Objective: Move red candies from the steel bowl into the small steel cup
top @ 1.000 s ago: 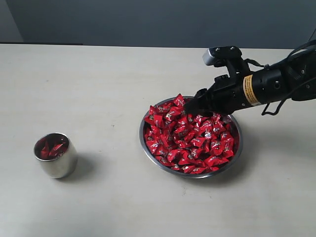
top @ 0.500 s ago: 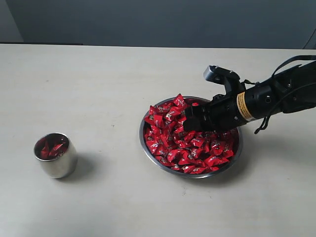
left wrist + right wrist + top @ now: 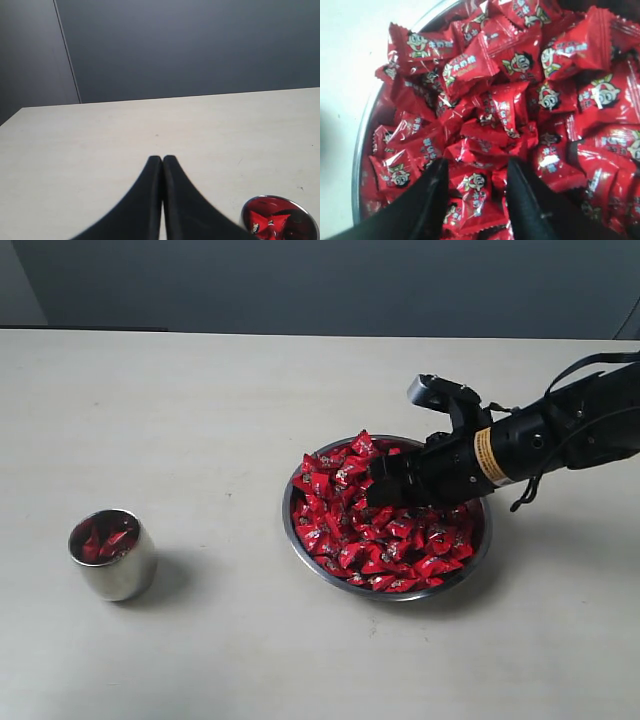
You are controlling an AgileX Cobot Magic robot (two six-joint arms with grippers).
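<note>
Gripper (image 3: 476, 169) (jaws apart) amid red candies (image 3: 520, 65)

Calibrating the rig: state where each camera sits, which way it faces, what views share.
Exterior: high, looking down on table, steel bowl, small steel cup; right arm, right gripper show.
Left wrist: low, facing along the table; shut left gripper shows.
Right wrist: close above the red candies; gripper fingers straddle them.
Shared: the cup, exterior and left wrist; the bowl, exterior and right wrist.

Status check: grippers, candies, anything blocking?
Left gripper shut, empty. Right gripper open, tips down in candies in bowl, one between them. Cup holds a few. Nothing blocking.
</note>
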